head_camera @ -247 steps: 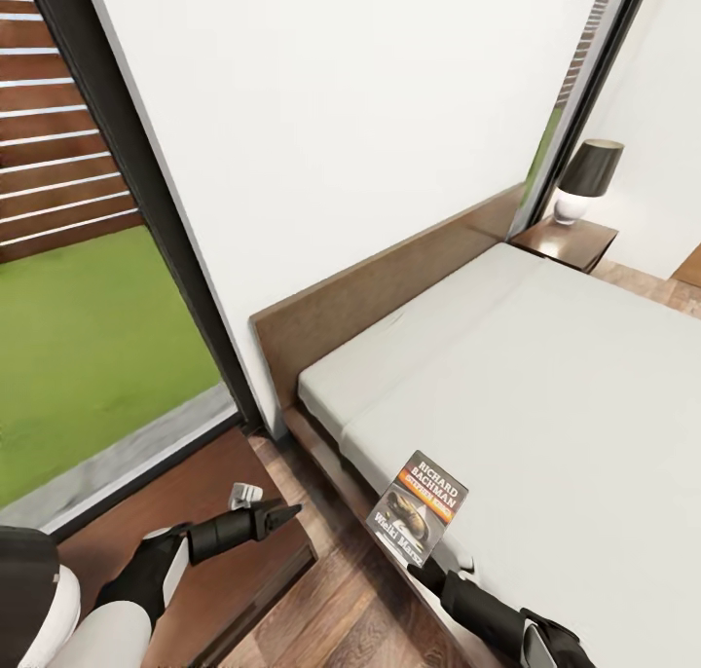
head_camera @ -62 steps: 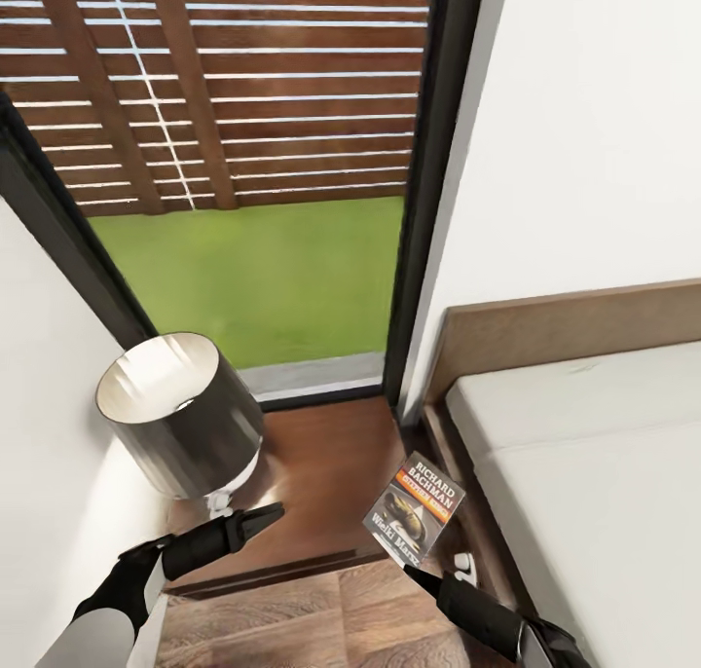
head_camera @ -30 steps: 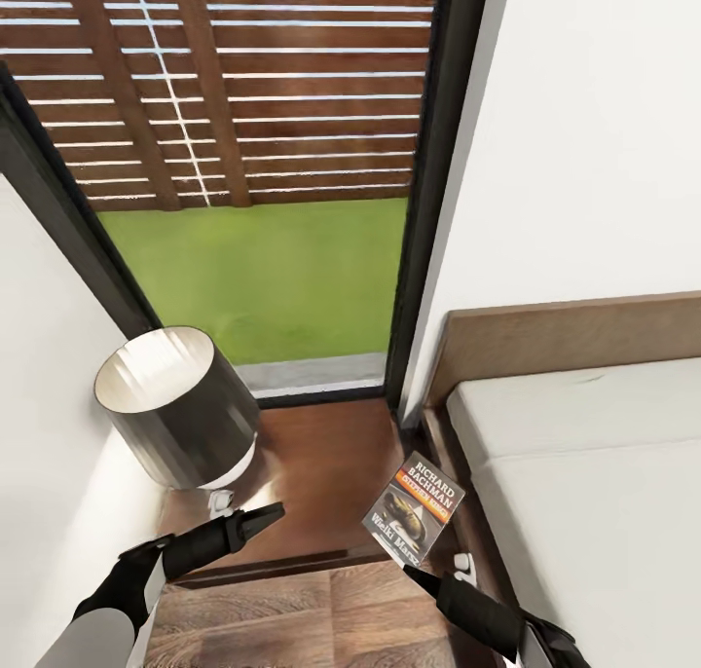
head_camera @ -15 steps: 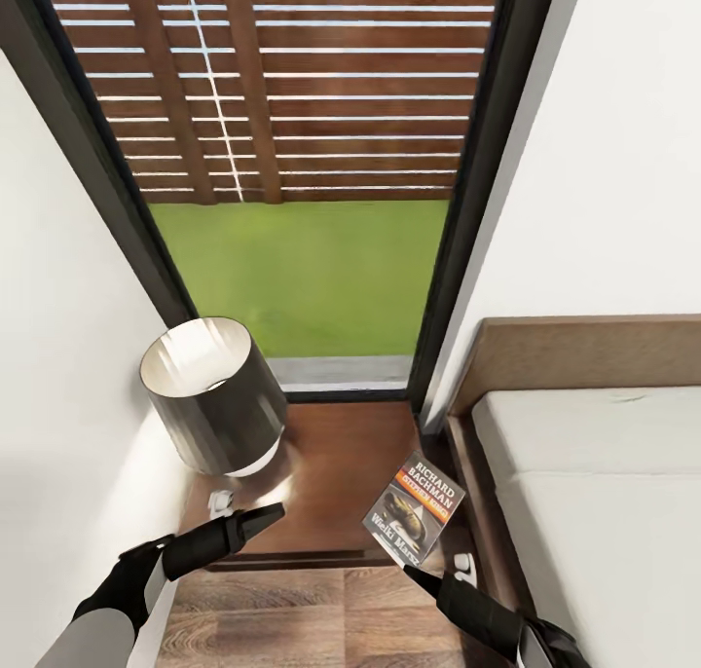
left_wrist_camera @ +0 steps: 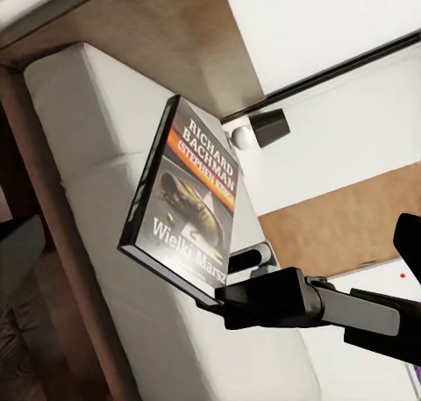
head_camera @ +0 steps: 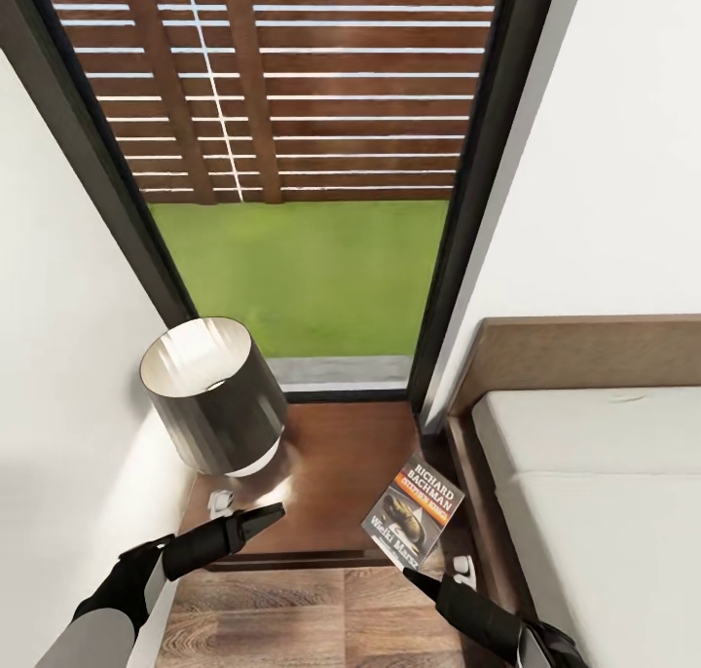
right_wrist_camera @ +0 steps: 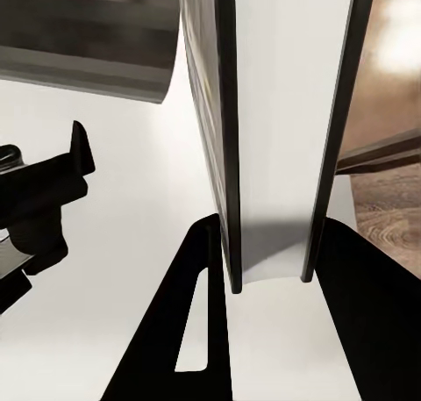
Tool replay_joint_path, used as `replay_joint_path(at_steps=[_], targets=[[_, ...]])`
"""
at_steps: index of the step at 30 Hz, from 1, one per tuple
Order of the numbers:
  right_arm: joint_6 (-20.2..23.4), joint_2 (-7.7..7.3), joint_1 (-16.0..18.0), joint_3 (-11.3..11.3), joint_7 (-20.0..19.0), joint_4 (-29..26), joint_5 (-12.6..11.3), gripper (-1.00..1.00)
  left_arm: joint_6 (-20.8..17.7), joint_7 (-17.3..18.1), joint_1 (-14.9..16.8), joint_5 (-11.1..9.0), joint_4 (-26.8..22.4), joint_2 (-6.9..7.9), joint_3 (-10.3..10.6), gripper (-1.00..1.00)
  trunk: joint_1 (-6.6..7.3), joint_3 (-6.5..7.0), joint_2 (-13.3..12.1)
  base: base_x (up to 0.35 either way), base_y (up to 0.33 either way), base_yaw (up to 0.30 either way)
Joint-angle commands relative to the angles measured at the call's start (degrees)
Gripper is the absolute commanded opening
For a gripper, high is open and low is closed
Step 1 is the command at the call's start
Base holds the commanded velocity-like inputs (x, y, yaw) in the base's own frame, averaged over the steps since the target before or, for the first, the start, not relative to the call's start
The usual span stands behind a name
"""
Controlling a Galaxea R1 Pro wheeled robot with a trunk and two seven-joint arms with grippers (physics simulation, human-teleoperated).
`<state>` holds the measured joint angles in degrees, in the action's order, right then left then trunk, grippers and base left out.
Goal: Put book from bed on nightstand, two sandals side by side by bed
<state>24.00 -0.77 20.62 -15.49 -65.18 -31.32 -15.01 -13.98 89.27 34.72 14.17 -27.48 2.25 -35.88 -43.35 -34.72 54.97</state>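
Right gripper (head_camera: 417,578): clamped on the book's lower edge, its two black fingers (right_wrist_camera: 203,331) pressing either cover; the grasp has held through the whole swing away from the bed
Book (head_camera: 414,509): upright and tilted, held in the air above the near right corner of the nightstand (head_camera: 341,463), not yet resting on it
Left gripper (head_camera: 265,517): fingers spread wide open, holding nothing, hovering over the nightstand's near left edge just in front of the lamp (head_camera: 209,395)
Change: the view has swung left from the bed (head_camera: 604,512) and has now settled on the nightstand, barely shifting in the last half second
Meaning: the carry looks finished; lowering and releasing the book probably comes next
Far: window (head_camera: 312,191) with slatted fence and grass beyond
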Motion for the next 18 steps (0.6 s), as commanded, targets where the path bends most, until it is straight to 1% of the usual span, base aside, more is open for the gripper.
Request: replay_joint_path(at_steps=[1, 5, 9, 14, 16, 18], targets=[[0.5, 0.01, 0.0, -0.1, -0.2, 0.0, -0.3, -1.00, -0.6, 0.4, 0.1, 0.6, 0.0, -0.05, -0.4, 1.00, 0.00, -0.05, 0.0, 0.000, 0.000, 0.000], [0.5, 0.04, 0.0, -0.1, -0.2, 0.0, -0.3, -1.00, -0.6, 0.4, 0.1, 0.6, 0.0, -0.07, -0.4, 1.00, 0.00, -0.05, 0.0, 0.017, 0.000, 0.000], [0.5, 0.07, 0.0, -0.1, -0.2, 0.1, -0.3, -1.00, -0.6, 0.4, 0.1, 0.6, 0.5, -0.13, -0.4, 1.00, 0.00, -0.05, 0.0, 0.152, 0.000, 0.000], [0.5, 0.08, 0.0, -0.1, 0.1, 0.1, -0.3, -1.00, -0.6, 0.4, 0.1, 0.5, 1.0, -0.14, -0.4, 1.00, 0.00, -0.05, 0.0, 0.031, 0.000, 0.000], [0.6, 0.13, 0.0, -0.1, 0.1, 0.0, -0.3, -1.00, -0.6, 0.4, 0.1, 0.6, 1.0, -0.26, -0.4, 1.00, 0.00, -0.05, 0.0, 0.004, 0.000, 0.000], [0.9, 0.12, 0.0, -0.1, 0.1, 0.0, -0.3, -1.00, -0.4, 0.4, 0.1, 0.5, 1.0, -0.79, -0.4, 1.00, 0.00, -0.05, 0.0, 0.001, 0.000, 0.000]])
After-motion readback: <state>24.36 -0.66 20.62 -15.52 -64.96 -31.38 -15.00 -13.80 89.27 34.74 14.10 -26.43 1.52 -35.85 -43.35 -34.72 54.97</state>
